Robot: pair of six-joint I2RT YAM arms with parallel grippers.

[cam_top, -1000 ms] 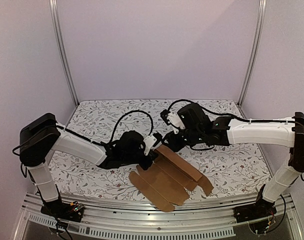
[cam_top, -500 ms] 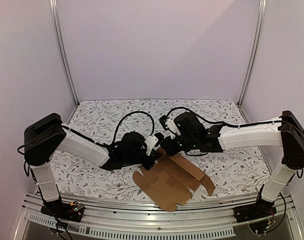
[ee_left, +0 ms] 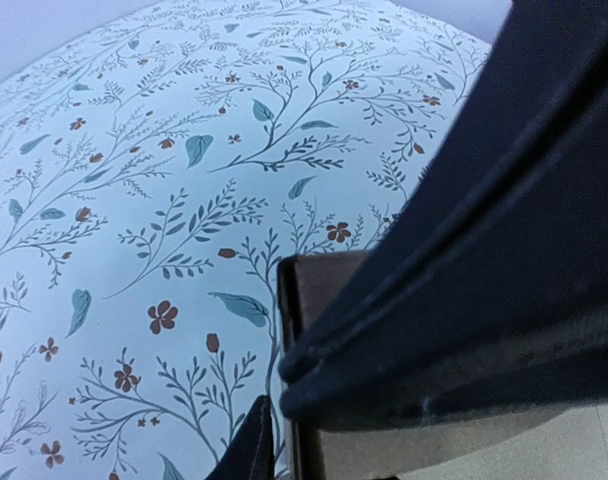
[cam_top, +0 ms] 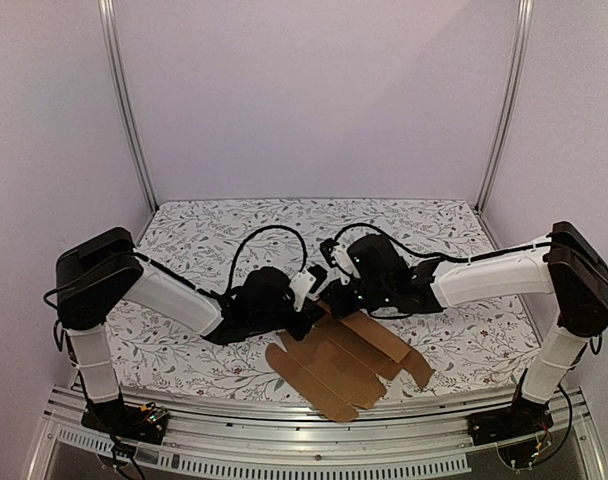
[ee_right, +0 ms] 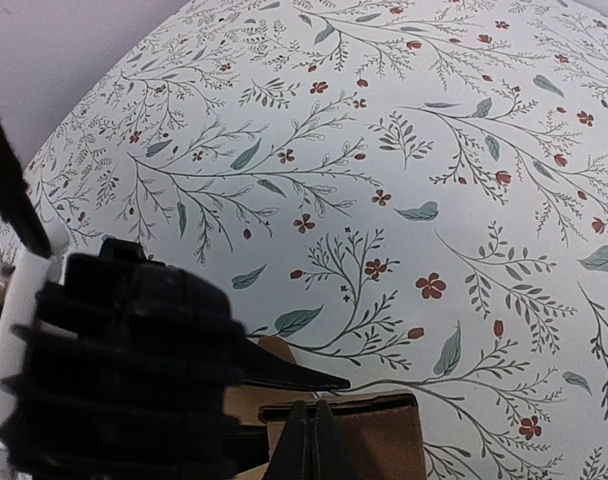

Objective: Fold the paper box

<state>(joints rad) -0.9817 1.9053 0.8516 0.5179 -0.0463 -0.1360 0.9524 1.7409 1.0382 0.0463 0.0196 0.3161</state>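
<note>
By the front edge of the worktop (cam_top: 484, 345), first fold of the flat paper box (cam_top: 334, 370): right jaws pressed together, left jaws unclear; next, lift a flap.

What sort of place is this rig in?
Probably a lab test cell, not a home: aluminium posts framing blank walls, left arm and right arm bolted to a rail, one paper box on a floral cloth.

Top external camera: high behind the arm bases (cam_top: 134, 420), facing forward and down over the whole floral tablecloth (cam_top: 214, 235). Left and right wrist cameras: low and very close to the cloth, looking obliquely across it toward the walls. All three views share the far edge of the paper box (cam_top: 344, 365) and the cloth beside it.
</note>
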